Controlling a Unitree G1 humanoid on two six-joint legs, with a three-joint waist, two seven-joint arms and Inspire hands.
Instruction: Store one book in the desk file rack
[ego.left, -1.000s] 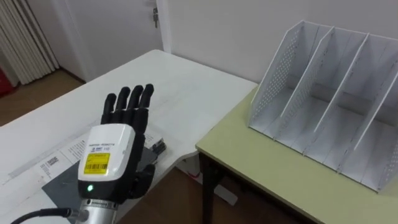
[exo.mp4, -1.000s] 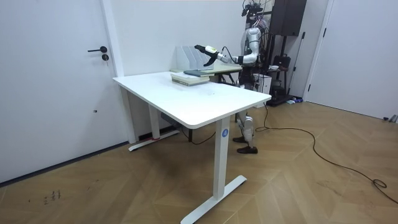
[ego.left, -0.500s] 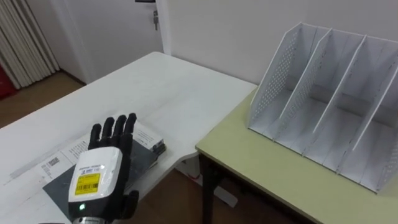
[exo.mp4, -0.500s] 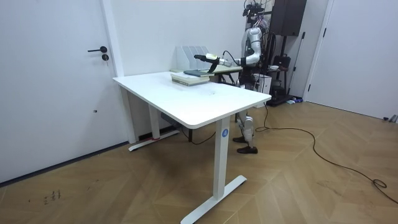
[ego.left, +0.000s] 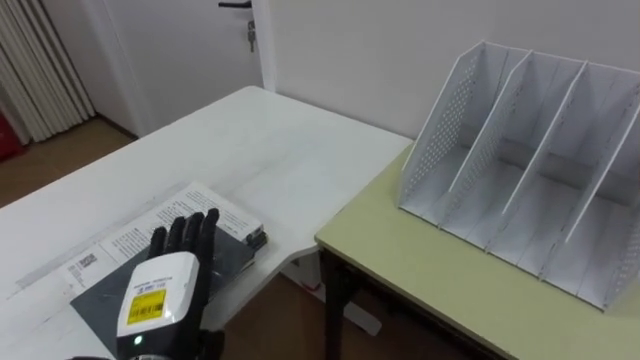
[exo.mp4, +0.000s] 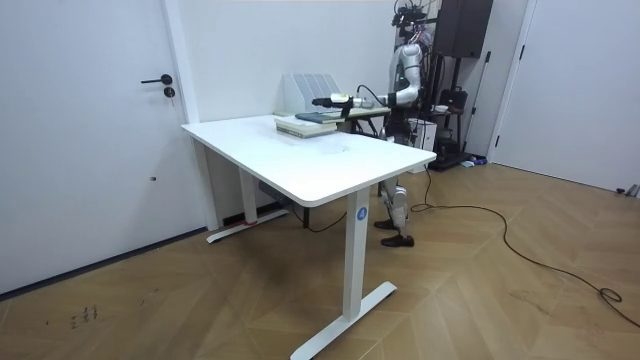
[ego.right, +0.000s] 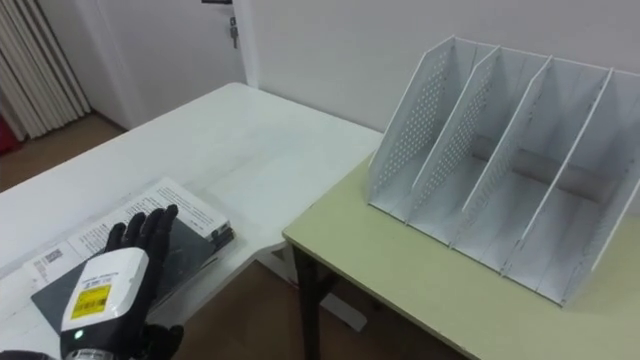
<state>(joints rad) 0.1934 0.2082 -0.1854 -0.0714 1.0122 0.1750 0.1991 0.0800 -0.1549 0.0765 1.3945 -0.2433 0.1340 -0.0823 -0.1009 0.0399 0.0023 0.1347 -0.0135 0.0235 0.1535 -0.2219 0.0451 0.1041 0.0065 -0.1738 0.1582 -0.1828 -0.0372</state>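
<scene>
A dark grey book (ego.left: 236, 251) lies on top of a white printed book (ego.left: 196, 201) near the right edge of the white table (ego.left: 250, 135). My left hand (ego.left: 165, 288) is low over the dark book, open, fingers (ego.left: 186, 234) straight and pointing forward; I cannot tell whether it touches the cover. The white desk file rack (ego.left: 525, 170), with upright dividers and nothing in its slots, stands on the green desk (ego.left: 420, 275) to the right. In the room view I stand beside the desk, left hand (exo.mp4: 322, 101) stretched out over the books (exo.mp4: 303, 122).
No gap separates the white table from the green desk. A door (ego.left: 190, 40) and a curtain (ego.left: 35, 70) stand beyond the table. The wall runs right behind the rack.
My left hand has come down from a raised position and drawn back, and is now low over the dark book. The books and rack have not moved.
</scene>
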